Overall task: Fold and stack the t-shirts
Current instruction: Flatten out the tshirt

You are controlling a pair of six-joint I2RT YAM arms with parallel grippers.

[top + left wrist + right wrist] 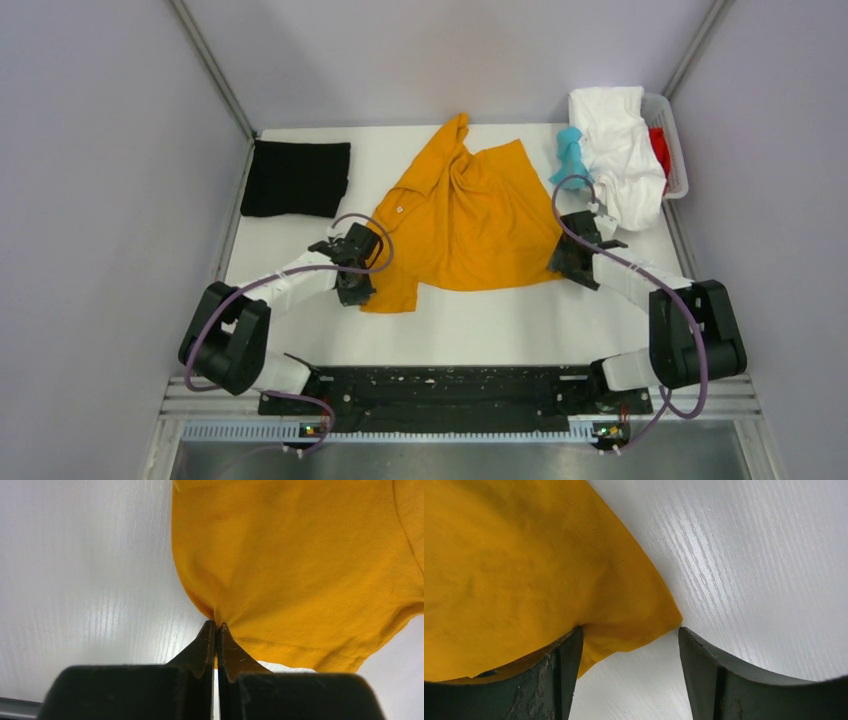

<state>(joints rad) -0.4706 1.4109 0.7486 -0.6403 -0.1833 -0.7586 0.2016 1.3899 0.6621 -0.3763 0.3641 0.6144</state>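
The mustard-orange t-shirt (465,215) lies rumpled in the middle of the white table (500,320). My left gripper (357,262) is shut on its left lower edge; the left wrist view shows the fingertips (216,627) pinching the orange cloth (300,565) beside the hem. My right gripper (570,255) is open at the shirt's right lower corner; in the right wrist view that orange corner (634,625) lies between the spread fingers (629,635). A folded black t-shirt (296,178) lies at the back left. White (620,150), teal (570,155) and red (660,150) shirts are heaped at the back right.
A white slatted basket (678,150) at the back right corner holds the heaped shirts, which spill over its near-left rim. Grey walls close in on both sides. A black rail (440,390) runs along the near edge between the arm bases.
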